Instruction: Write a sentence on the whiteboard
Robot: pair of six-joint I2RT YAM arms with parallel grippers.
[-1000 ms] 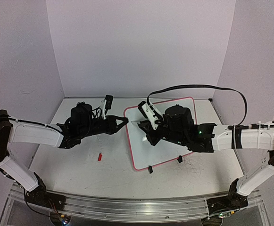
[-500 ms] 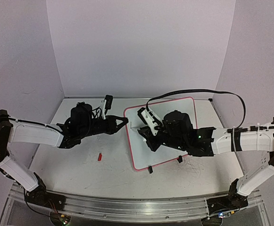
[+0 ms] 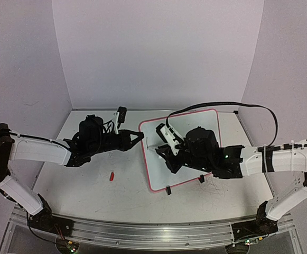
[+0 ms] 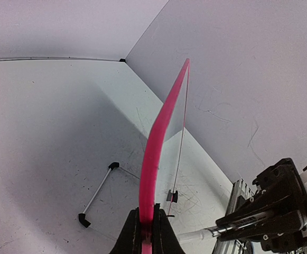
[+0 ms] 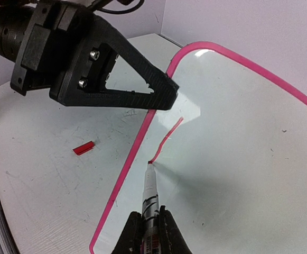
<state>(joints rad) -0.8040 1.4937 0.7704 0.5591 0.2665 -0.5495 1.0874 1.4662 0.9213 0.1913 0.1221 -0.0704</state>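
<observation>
Top external, right hand (image 5: 147, 223) clamping marker (image 5: 149, 185) shifted nearer, left hand (image 3: 140, 136) pinching whiteboard (image 3: 195, 119)

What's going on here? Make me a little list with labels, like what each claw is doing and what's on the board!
left claw: shut on the pink frame of the whiteboard
right claw: shut on a marker, tip touching the board
writing: one short red stroke, near the edge the left claw holds
loose bit: small red piece on the table beside the board
</observation>
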